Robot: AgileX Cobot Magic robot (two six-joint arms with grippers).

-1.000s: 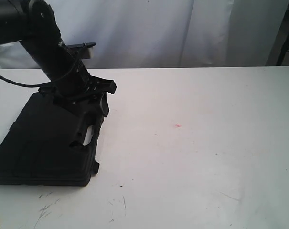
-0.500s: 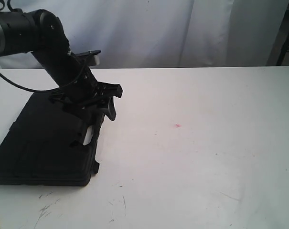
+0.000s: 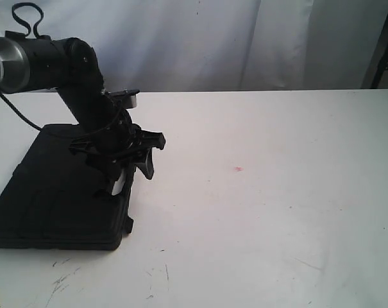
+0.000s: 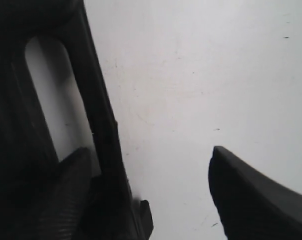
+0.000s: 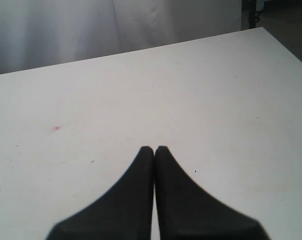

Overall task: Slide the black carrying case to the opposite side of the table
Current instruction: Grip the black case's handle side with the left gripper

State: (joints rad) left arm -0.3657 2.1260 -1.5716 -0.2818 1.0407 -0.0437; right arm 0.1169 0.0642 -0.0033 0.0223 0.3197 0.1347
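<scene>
The black case (image 3: 52, 192) lies flat on the table (image 3: 264, 212) at the left of the exterior view, set back from the front edge, with its handle (image 4: 98, 120) side turned toward the open middle of the table. The left end effector (image 3: 131, 165) hangs low over that handle side with its jaws spread wide and nothing held. In the left wrist view 1 finger (image 4: 71, 195) sits over the handle's slot (image 4: 56, 100) and the other finger (image 4: 250, 200) over bare table just past the case's edge, so the handle bar lies between the 2. The right end effector (image 5: 154, 155) is closed and empty, its tips pressed together above bare table, well apart from the case. The step in hand looks like setting up a hold on the handle; the slide itself has not begun, judging by the case's place at the left. The next move likely calls for lowering a little and closing on the bar, or hooking the slot, then drawing the case flat past the red mark (image 3: 238, 169) toward the right side, keeping it from tipping or turning.
</scene>
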